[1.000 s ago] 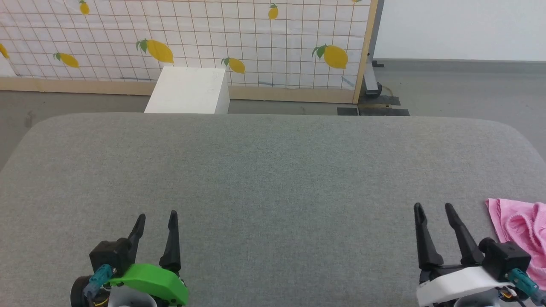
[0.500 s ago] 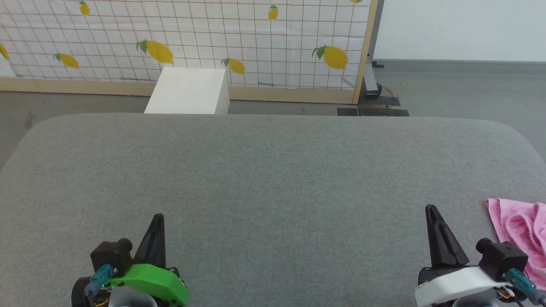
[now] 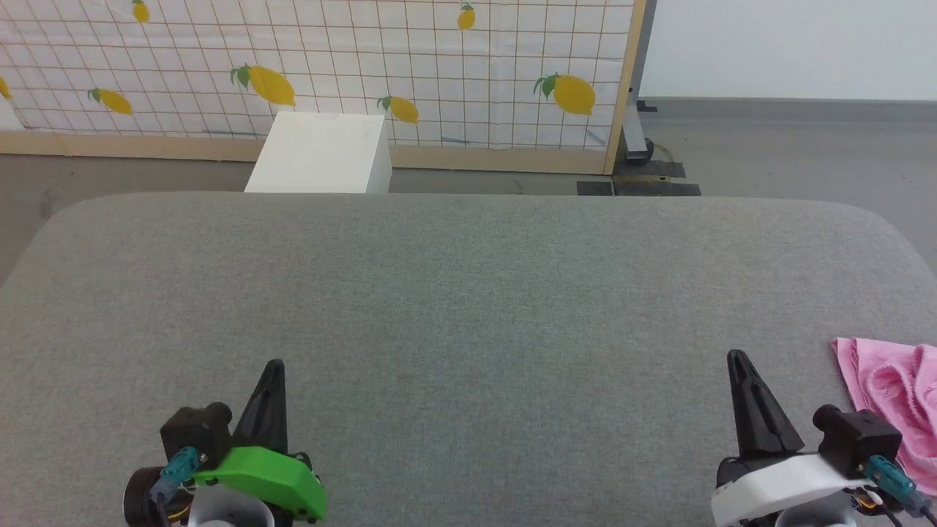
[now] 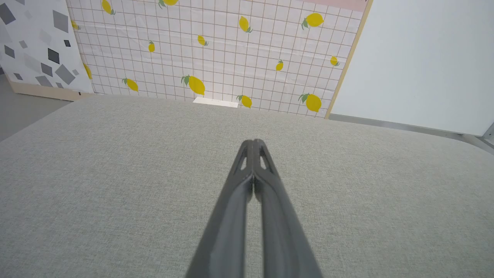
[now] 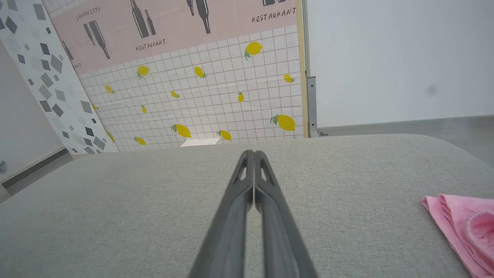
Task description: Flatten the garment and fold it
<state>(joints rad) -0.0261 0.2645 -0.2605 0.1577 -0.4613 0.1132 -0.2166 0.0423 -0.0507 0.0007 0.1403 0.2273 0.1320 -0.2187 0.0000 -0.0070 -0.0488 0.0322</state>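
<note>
Over at the near right edge of the grey padded table, the garment lies in a crumpled pink heap. It is partly cut off by the frame, with its folds bunched up and one straight edge facing left. The right gripper sits just left of it, close but not touching. Its two dark fingers are pressed together into a single point aimed at the far side, holding nothing. The right wrist view backs that up: the fingers meet at the tips, and the pink fabric lies off to the right on the tabletop, apart from them. Across on the near left, the left gripper mirrors the pose, fingers closed tip to tip and empty, well apart from the garment and over bare grey cloth. Neither gripper touches the surface. Beyond the table's far edge, a white box stands on the floor against a gridded screen printed with yellow lemons.
</note>
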